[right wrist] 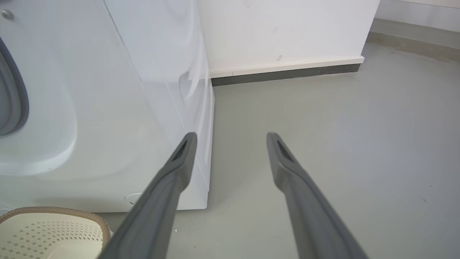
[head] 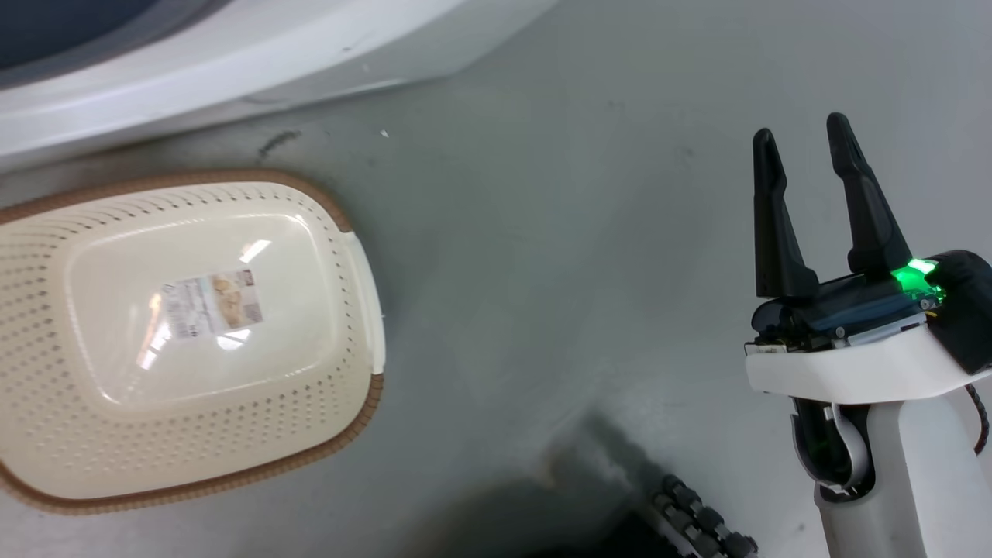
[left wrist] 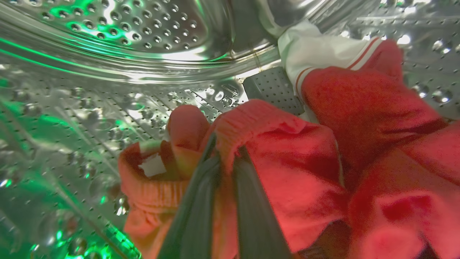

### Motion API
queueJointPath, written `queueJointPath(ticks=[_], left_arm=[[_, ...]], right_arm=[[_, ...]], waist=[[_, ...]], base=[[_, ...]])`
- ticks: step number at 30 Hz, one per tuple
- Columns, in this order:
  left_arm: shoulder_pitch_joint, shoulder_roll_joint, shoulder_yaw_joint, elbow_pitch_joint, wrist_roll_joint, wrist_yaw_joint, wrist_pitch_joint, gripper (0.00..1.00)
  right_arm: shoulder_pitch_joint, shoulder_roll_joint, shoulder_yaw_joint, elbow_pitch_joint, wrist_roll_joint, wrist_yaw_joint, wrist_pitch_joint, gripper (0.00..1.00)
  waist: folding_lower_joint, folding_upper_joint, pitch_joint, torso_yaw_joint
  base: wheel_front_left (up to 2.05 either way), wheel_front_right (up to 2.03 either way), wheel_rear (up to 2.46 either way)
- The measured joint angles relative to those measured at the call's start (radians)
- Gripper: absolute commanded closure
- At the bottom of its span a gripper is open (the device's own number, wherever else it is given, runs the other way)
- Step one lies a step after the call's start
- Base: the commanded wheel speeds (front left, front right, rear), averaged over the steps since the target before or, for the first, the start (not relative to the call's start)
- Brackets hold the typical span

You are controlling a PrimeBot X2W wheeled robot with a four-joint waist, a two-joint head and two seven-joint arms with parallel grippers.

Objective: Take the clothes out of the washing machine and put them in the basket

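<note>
Inside the washing machine's perforated steel drum (left wrist: 118, 43), my left gripper (left wrist: 226, 151) is shut on a ribbed edge of the red clothes (left wrist: 294, 162). More red fabric with white trim (left wrist: 323, 50) lies behind and to the right. In the head view the cream basket (head: 46, 310) with a brown rim stands on the floor at the left, holding nothing but its paper label. The washing machine (head: 232, 54) runs along the top left. My right gripper (head: 806, 147) hangs open over bare floor at the right, nothing between its fingers.
The right wrist view shows the washing machine's white front (right wrist: 107, 108), a white wall with a dark baseboard (right wrist: 287, 73), open grey floor (right wrist: 359, 144) and a corner of the basket (right wrist: 54, 230). A dark part of my base (head: 690, 527) sits at the bottom.
</note>
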Motion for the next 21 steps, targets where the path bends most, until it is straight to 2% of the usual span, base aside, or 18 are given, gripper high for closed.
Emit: queueJointPath(ticks=[7,8,13,17,21], left_arm=[[0.155,-0.098,0.000,0.066,-0.050,-0.017,-0.190,1.00],[0.226,-0.135,-0.001,0.087,-0.065,-0.018,-0.271,1.00],[0.347,-0.182,-0.017,0.101,-0.070,-0.021,-0.406,1.00],[0.427,-0.204,-0.020,0.079,-0.068,-0.007,-0.472,1.00],[0.496,-0.219,0.004,0.003,-0.064,0.019,-0.490,1.00]], right_arm=[[0.034,0.000,-0.017,0.031,-0.055,0.000,0.000,0.00],[0.052,0.000,-0.023,0.047,-0.071,0.000,0.000,0.00],[0.081,0.001,-0.027,0.069,-0.094,0.000,0.000,0.00],[0.101,0.000,-0.034,0.083,-0.107,0.000,0.000,0.00],[0.114,0.000,-0.041,0.093,-0.115,0.000,0.000,0.00]], waist=[[-0.0001,0.0000,-0.111,0.058],[-0.0002,0.0000,-0.163,0.085],[-0.0003,0.0000,-0.253,0.127],[-0.0004,0.0000,-0.323,0.158],[-0.0005,0.0000,-0.387,0.190]], base=[[0.00,0.00,0.00],[0.00,0.00,0.00],[0.00,0.00,0.00],[0.00,0.00,0.00],[0.00,0.00,0.00]])
